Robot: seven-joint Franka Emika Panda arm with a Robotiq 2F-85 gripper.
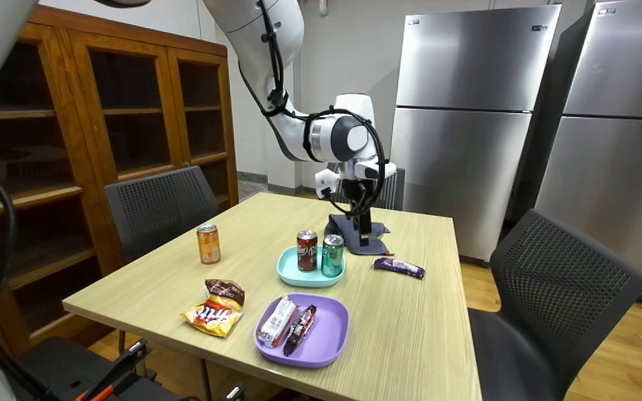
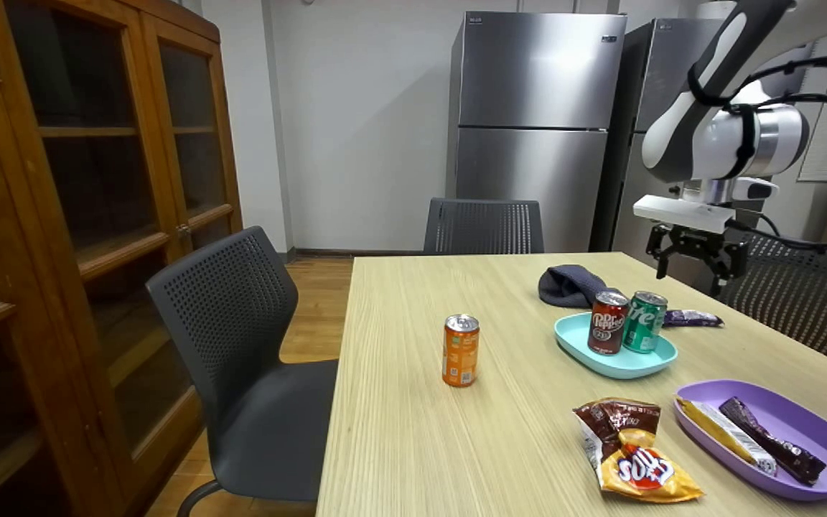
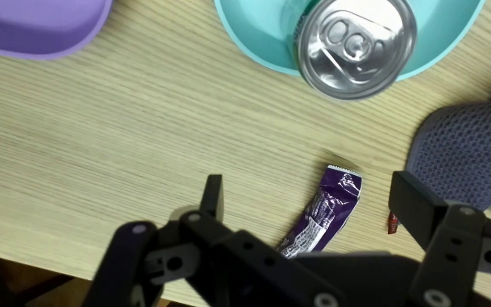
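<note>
Hovering spread, your gripper (image 3: 307, 191) brackets a purple-wrapped snack bar (image 3: 326, 213) angled toward the wrist view's one o'clock; likely light, slick: pinch mid-length.

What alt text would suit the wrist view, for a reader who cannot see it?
Open jaws hang over a wood-grain table, a purple-wrapped bar showing ungripped between them. At the top, a green can stands in a turquoise tray; a purple tray is at upper left, dark mesh fabric at right.
</note>
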